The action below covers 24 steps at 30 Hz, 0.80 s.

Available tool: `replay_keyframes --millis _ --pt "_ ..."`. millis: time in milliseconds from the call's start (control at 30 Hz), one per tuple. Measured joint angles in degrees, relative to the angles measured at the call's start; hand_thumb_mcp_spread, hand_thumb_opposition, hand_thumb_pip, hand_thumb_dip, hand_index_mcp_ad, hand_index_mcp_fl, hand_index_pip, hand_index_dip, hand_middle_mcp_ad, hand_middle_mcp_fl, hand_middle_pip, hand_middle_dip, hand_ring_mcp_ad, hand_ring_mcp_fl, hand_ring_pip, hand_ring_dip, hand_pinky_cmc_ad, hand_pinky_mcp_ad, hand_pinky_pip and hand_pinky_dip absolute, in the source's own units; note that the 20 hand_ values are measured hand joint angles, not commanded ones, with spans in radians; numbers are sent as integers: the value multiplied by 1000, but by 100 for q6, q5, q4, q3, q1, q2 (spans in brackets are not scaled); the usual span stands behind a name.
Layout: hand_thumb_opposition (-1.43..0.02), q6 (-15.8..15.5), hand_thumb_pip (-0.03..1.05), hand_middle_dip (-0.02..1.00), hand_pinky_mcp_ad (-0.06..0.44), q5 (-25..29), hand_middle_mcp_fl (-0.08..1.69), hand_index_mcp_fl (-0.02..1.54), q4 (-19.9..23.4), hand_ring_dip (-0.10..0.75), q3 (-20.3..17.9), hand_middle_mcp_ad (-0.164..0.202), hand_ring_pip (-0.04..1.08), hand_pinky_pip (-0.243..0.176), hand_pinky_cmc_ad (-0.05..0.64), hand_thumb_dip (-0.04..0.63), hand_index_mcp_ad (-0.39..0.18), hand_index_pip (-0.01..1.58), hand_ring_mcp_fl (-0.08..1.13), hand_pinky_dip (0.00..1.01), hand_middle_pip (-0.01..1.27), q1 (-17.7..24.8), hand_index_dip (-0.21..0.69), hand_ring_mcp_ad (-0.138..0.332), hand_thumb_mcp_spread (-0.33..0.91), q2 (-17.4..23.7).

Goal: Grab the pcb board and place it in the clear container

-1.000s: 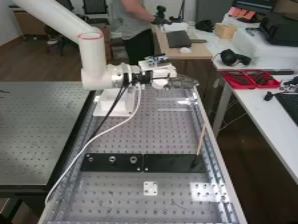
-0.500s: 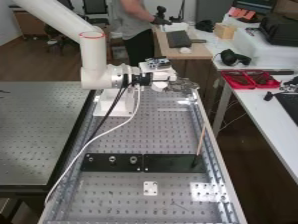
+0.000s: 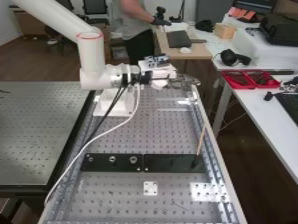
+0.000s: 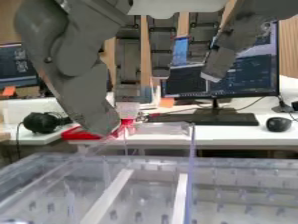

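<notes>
We see a smooth white arm (image 3: 95, 57) of rounded, tubular links, with an orange-red ring (image 3: 90, 36) around one link's end. Further along than that ring, we find a black collar (image 3: 135, 78), black cables (image 3: 122, 93), one white cable (image 3: 138, 98) and the hand (image 3: 186, 81), whose dark grey fingers (image 4: 163, 45) show blocky sections and black bands.

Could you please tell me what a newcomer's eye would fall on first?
Probably the white arm, which spans the high view's upper left. In the wrist view, the dark grey robot hand hangs near clear plastic walls. Red trays on the high view's right stand out too.
</notes>
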Motion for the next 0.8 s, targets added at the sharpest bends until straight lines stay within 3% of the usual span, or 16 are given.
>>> replay_keyframes --millis 200,400,567,800 --pt "-838 -84 782 173 126 28 150 52 -354 9 48 66 91 -61 353 269 -45 1539 7 567 119 -11 51 164 393 -37" --pt "-838 -89 782 173 127 23 152 52 -79 9 -13 65 91 -58 351 269 -45 1539 7 571 119 -34 51 166 393 -20" --pt "-838 20 754 173 126 -41 115 52 -385 10 11 68 87 -61 346 269 -45 1539 3 571 119 -69 51 168 393 -15" --pt "-841 40 730 173 136 -81 87 0 -191 24 -8 63 93 -61 351 267 -45 1546 5 569 119 -91 44 169 393 -10"
